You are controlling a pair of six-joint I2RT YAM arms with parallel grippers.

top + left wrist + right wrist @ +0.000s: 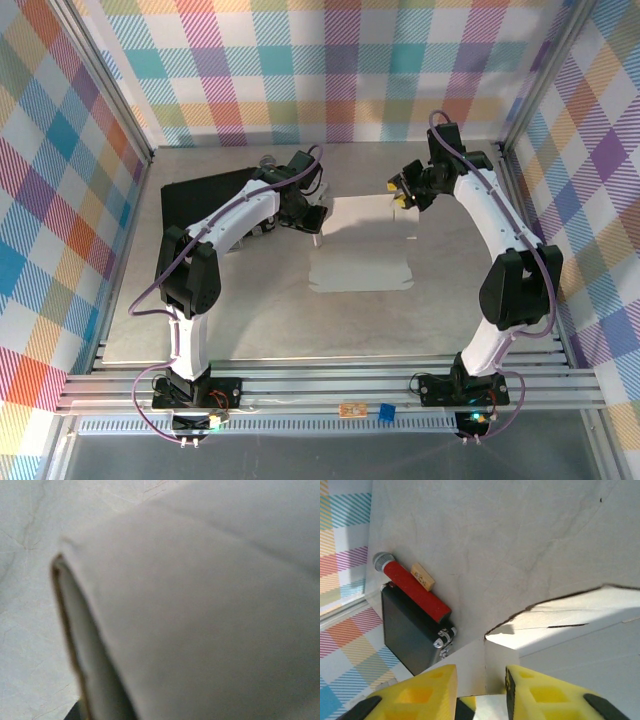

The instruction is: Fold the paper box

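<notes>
Right gripper point(481, 676): jaws partly apart, astride a raised corner flap of the paper box point(570, 630); clamping cannot be confirmed. From here the box lies leftward and nearward, long axis far-to-near. Left gripper point(308, 215), closed, sits at its far-left edge.

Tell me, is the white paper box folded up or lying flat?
Partly folded: the paper box has its near half flat on the table, while its far part is bent upward.
</notes>
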